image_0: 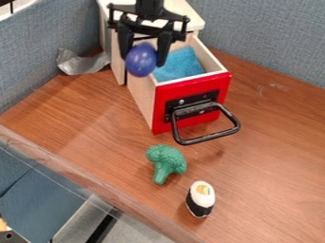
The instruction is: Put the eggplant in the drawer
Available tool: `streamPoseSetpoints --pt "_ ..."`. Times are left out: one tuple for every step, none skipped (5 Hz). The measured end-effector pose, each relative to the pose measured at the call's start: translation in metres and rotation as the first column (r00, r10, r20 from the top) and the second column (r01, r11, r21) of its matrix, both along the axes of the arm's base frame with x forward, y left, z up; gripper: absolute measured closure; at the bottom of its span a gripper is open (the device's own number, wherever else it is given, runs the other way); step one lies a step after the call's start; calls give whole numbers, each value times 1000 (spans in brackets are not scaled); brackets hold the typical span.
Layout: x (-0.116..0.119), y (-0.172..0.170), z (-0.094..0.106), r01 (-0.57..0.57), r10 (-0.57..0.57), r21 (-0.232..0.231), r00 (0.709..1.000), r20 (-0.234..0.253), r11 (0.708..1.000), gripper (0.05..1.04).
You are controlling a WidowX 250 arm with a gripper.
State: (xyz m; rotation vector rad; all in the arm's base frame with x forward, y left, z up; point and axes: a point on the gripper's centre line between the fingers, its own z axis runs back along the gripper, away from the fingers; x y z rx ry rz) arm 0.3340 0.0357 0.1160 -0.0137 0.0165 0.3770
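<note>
One eggplant (141,60), purple-blue and rounded, in the gripper (142,59), pinched between its two fingers. Both sit over the near left edge of the open drawer (190,86), by its side wall; eggplant looks above the rim, exact height I can't tell. Arm comes in from behind the drawer, gripper pointing down. Drawer has a red front, pale wood sides, black loop handle (206,138) sticking out of the front. Blue cloth-like piece (181,65) inside the drawer, on the bottom. Pale wood cabinet (194,21) behind the drawer, drawer pulled out of it. Crumpled grey piece (79,64) left of the drawer, near the cabinet. Green broccoli (166,161) lies on the wood table (273,142) in front of the drawer, apart from the handle. Sushi piece (201,194), white top, black wrap, is farther out from the drawer, beyond the broccoli. Blue-grey fabric panel (260,38) stands behind the drawer.
</note>
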Motion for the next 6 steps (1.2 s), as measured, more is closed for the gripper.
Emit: streamPoseSetpoints --pt "9 -3 -10 3 -3 -17 1000 -18 1000 358" --pt "19 -10 -9 11 -11 -20 1000 3 1000 358" --pt "32 -22 -2 39 -39 -1 998 54 999 358" --pt "43 -26 5 57 -60 25 992 113 998 358" --pt "51 -26 4 58 -62 35 991 119 998 358" --pt "55 -23 6 55 -63 60 988 143 997 358"
